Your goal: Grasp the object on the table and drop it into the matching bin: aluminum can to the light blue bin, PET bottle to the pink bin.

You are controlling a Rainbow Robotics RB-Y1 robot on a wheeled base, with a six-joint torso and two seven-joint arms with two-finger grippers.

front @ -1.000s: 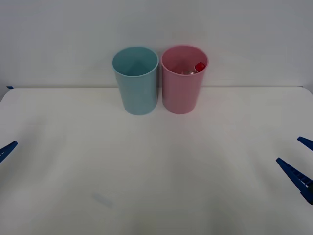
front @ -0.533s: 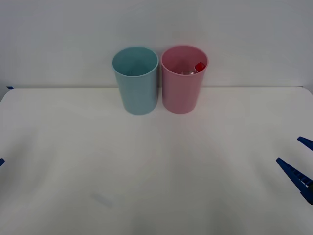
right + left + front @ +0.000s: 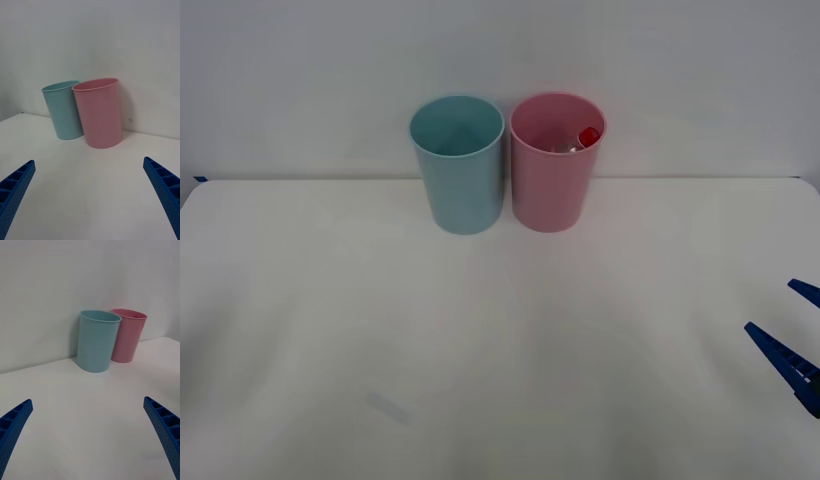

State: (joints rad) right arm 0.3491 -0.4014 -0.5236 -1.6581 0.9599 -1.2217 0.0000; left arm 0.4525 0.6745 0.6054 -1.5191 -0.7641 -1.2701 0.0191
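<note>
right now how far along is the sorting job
It looks done: the PET bottle sits inside the pink bin, its red cap showing below the rim. The light blue bin beside it looks empty. Nothing is in hand: the right hand and the left hand are both open and empty above the table. No sorting step is left.

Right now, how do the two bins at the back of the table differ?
The pink bin stands on the robot's right, the light blue bin on its left. The pink bin holds the bottle, red cap showing near the rim; nothing shows inside the light blue bin. Both are upright, side by side, the same shape and size.
</note>
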